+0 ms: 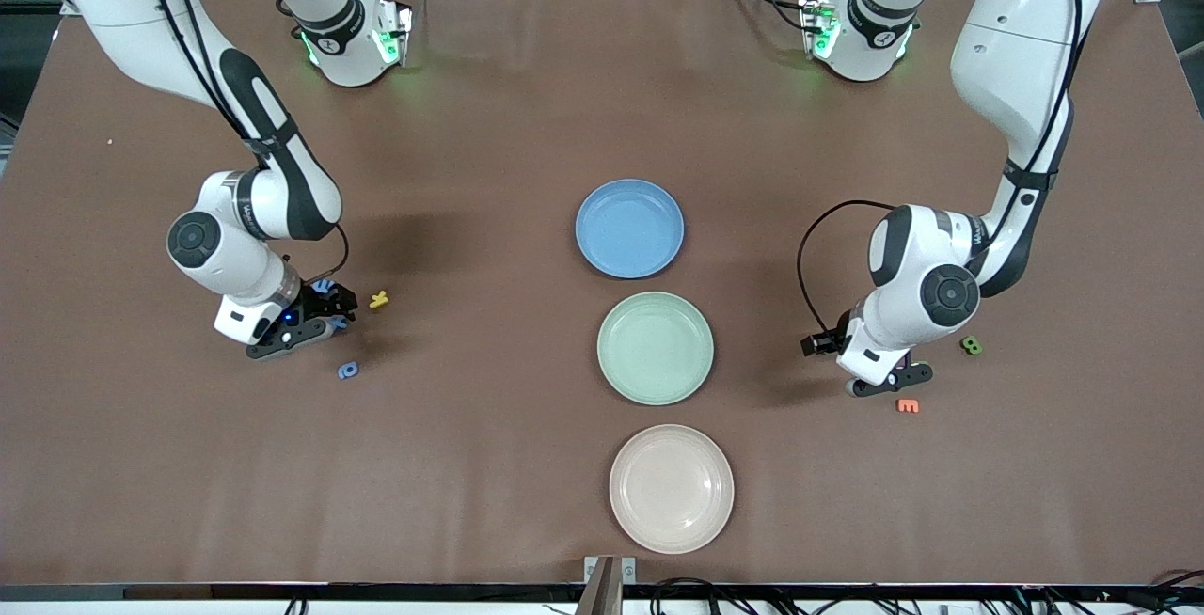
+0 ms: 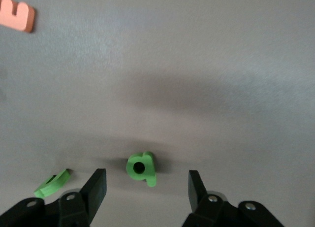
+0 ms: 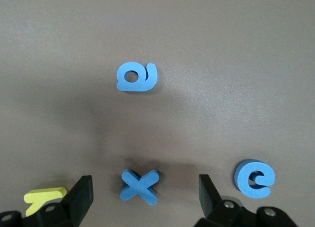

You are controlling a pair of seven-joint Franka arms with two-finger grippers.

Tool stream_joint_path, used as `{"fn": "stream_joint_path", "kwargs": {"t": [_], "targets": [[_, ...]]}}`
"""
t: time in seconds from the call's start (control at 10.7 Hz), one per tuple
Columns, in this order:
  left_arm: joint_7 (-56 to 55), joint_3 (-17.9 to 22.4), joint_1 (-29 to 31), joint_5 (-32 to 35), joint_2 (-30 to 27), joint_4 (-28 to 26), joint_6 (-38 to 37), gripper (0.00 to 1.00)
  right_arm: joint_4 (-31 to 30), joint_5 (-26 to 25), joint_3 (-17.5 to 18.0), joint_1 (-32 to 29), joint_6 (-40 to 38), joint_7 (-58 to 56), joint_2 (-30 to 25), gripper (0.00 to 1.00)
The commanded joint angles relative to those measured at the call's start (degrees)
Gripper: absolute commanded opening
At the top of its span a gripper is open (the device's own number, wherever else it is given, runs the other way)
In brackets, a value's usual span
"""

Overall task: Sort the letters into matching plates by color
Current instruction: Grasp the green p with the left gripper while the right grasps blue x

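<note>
The blue plate (image 1: 629, 228) and the mint green plate (image 1: 656, 348) sit mid-table. My right gripper (image 1: 310, 319) is open, low over the table at the right arm's end. In the right wrist view its fingers straddle a blue X (image 3: 141, 186), apart from it; a blue "a" (image 3: 136, 77) and a blue "e" (image 3: 254, 177) lie nearby. My left gripper (image 1: 889, 380) is open, low at the left arm's end. A green "a" (image 2: 141, 168) lies between its fingertips, untouched; a second green letter (image 2: 51, 184) lies beside one finger. Other task letters are in view.
A cream-beige plate (image 1: 671, 488) sits nearest the front camera, in line with the other two plates. A yellow letter (image 1: 378, 299) lies beside my right gripper. An orange letter (image 1: 908, 405) lies by my left gripper, and a green letter (image 1: 971, 345) lies close to it.
</note>
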Motion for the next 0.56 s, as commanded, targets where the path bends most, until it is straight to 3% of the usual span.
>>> {"fn": "stream_joint_path", "kwargs": {"t": [0.0, 0.19, 0.47], "targets": [[-1.68, 0.0, -0.2, 0.86, -0.54, -1.54, 1.22, 0.71, -1.49, 0.24, 0.44, -0.24, 2.9, -1.13, 0.56, 0.9], [-1.68, 0.09, -0.29, 1.03, -0.54, -1.62, 1.22, 0.65, -2.28, 0.07, 0.7, -0.32, 3.69, -1.48, 0.47, 0.86], [-1.77, 0.36, -0.38, 1.21, -0.37, -2.06, 1.39, 0.65, -3.25, -1.86, 0.71, -0.33, 5.01, -1.57, 0.39, 0.74]]}}
